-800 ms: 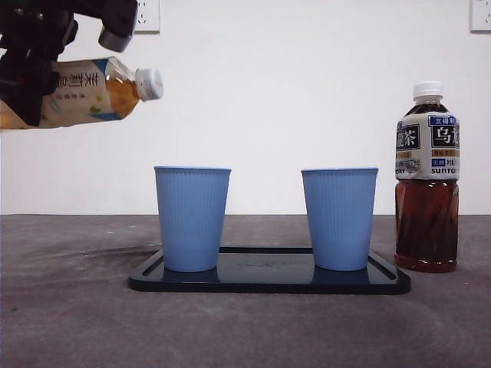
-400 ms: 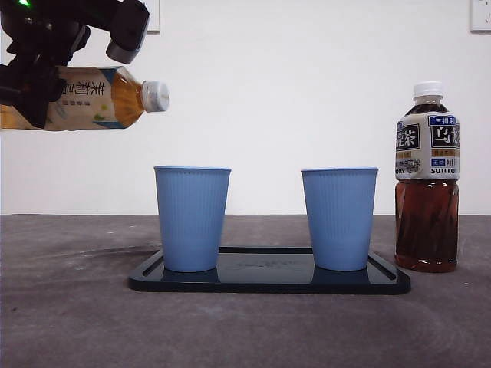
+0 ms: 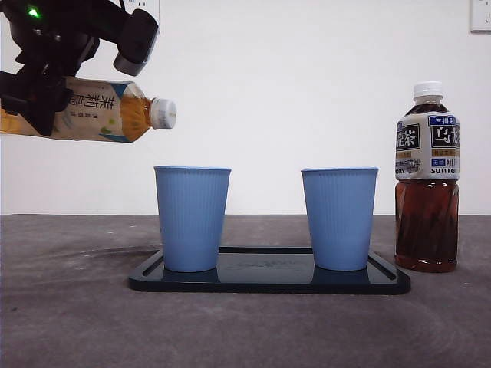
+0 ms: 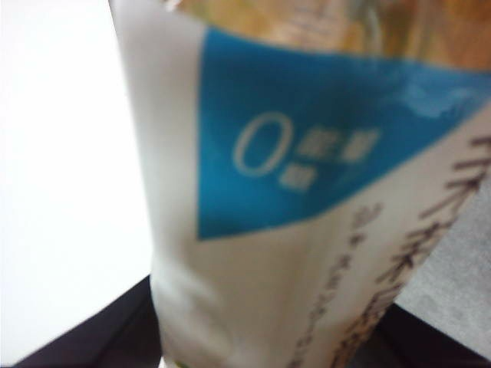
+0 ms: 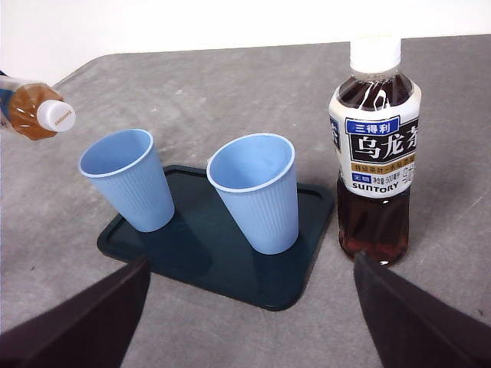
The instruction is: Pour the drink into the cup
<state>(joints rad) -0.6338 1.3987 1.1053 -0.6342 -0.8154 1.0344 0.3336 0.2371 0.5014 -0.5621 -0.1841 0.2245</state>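
Tilted capped bottle (image 3: pixel 100 110) above cup (image 3: pixel 192 218)

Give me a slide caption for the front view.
Left claw tilts a capped, white-labelled amber tea bottle above the left of two ribbed blue plastic cups on a dark rectangular tray.

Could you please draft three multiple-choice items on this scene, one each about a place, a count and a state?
1. Where does the dark oolong tea bottle with the white cap stand?
A. on the black tray
B. on the grey table beside the tray
C. inside a cup

2. How many blue ribbed paper cups are on the black tray?
A. one
B. two
C. three

3. How is the light tea bottle held by the left gripper?
A. upright, uncapped
B. tilted, white cap on
C. lying on the table

Answers: 1 B, its base rests off the tray's edge. 2 B, two cups stand there. 3 B, it hangs sideways above the cup, cap visible.
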